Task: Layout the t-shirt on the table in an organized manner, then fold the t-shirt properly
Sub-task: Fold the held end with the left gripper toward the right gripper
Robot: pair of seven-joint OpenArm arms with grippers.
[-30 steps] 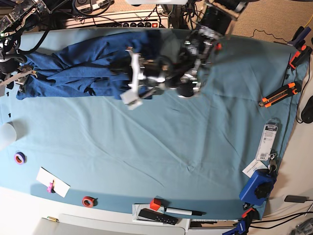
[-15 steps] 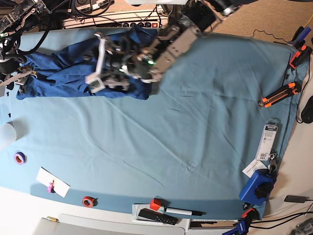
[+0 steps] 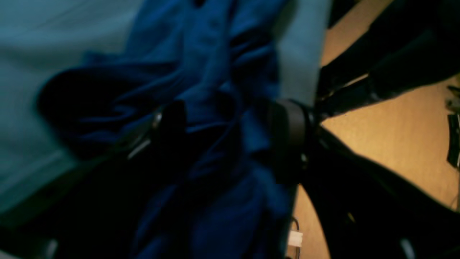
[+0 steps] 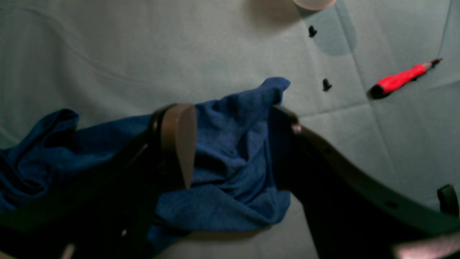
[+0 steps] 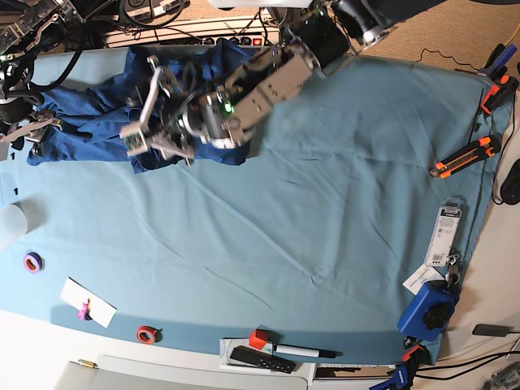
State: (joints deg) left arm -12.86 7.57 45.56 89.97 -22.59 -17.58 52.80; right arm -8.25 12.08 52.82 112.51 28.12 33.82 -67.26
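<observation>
Now both claws gape: left claw [image 5: 150,106] & right claw [image 4: 230,144] over bunched t-shirt [image 5: 89,114].

Bare table [image 5: 325,203] centre (clutter along edges)

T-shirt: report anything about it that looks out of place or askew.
The t-shirt is not laid flat: it lies bunched in folds along the far left edge of the table, one crumpled corner poking out toward the table's open cloth in the right wrist view. Nothing looks torn.
</observation>
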